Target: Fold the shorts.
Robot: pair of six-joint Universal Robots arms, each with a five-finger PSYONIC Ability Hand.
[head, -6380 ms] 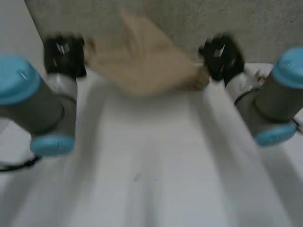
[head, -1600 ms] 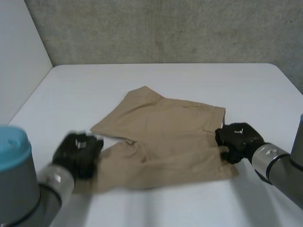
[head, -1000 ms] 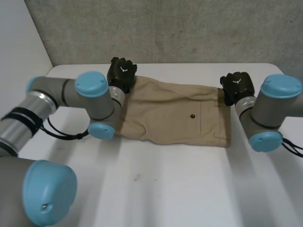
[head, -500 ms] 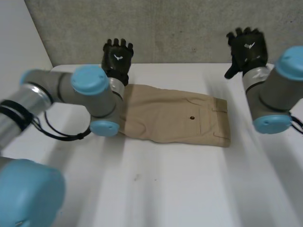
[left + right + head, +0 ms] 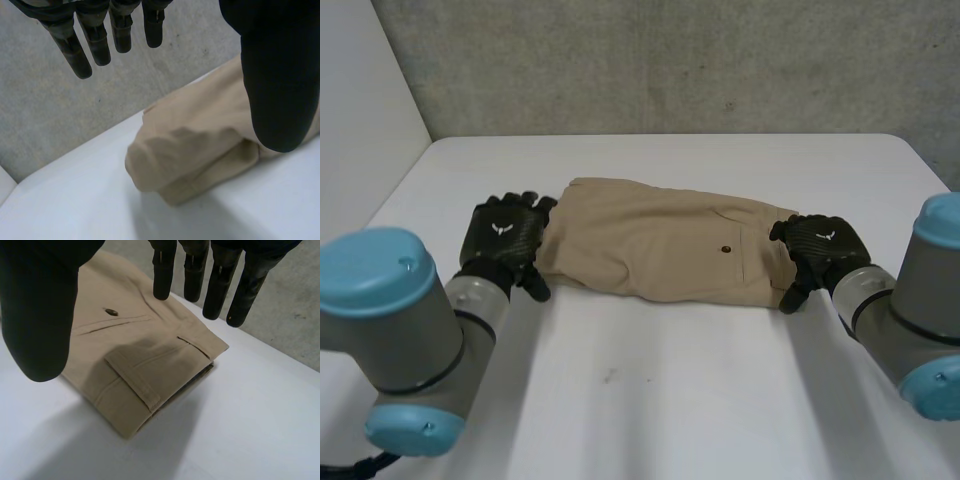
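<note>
The tan shorts [image 5: 660, 245] lie folded lengthwise across the middle of the white table [image 5: 650, 400], back pocket button facing up. My left hand [image 5: 505, 240] hovers at their leg end, well above the table and not touching the cloth. In the left wrist view its fingers [image 5: 80, 50] and thumb [image 5: 275, 90] are straight and apart, holding nothing above the rolled leg hems [image 5: 200, 145]. My right hand [image 5: 820, 250] sits at the waistband end. The right wrist view has its fingers [image 5: 220, 285] and thumb [image 5: 40, 315] spread open over the waistband corner [image 5: 140, 370], with no cloth gripped.
A grey concrete wall [image 5: 670, 60] rises behind the table's far edge. A white panel [image 5: 360, 120] stands along the left side. Bare tabletop stretches in front of the shorts toward me.
Both hands, raised open at the table's far edge half a second ago, have come down and nearer to the two ends of the shorts. The shorts stay folded in place.
</note>
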